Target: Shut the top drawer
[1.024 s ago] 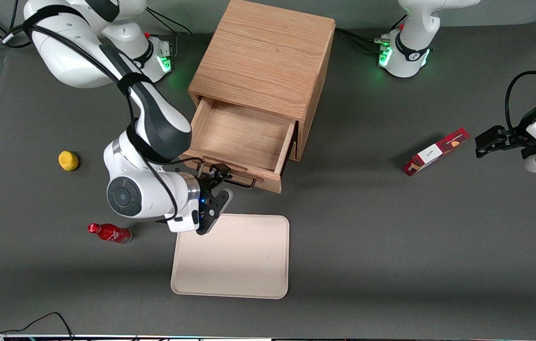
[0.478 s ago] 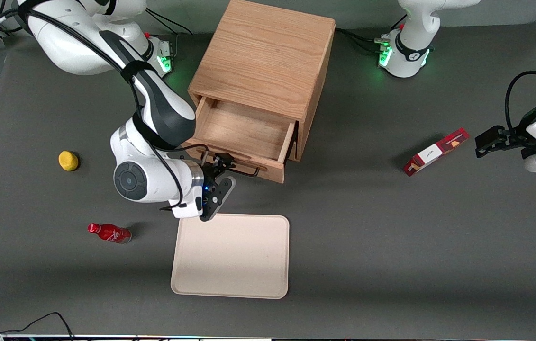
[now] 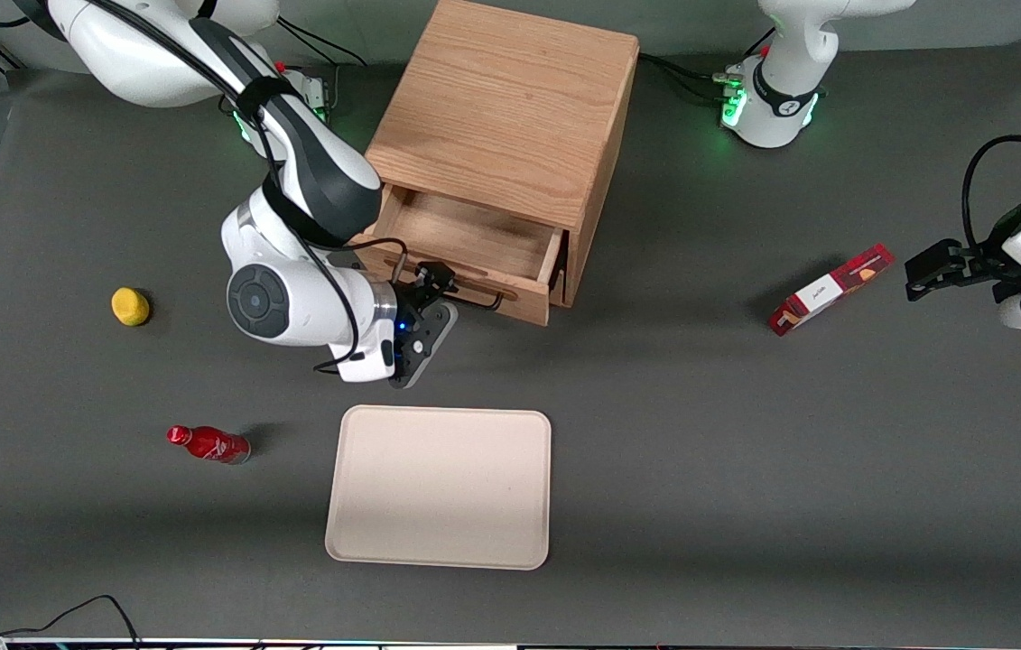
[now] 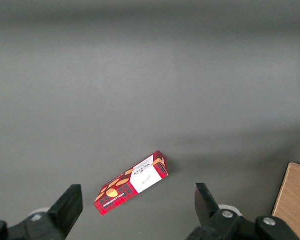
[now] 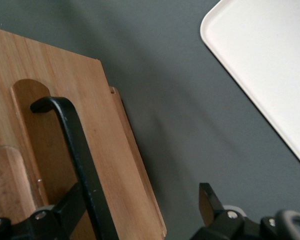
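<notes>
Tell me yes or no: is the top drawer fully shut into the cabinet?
No, the top drawer juts out of the cabinet, its inside showing, with the gripper at its front.

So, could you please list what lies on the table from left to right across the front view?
Yellow object → red bottle → gripper at the top drawer handle → red box.

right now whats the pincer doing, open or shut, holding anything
Pincer: open, at the top drawer's front; one finger against the front panel by the black handle, the other off past the drawer's end. Holding nothing.
</notes>
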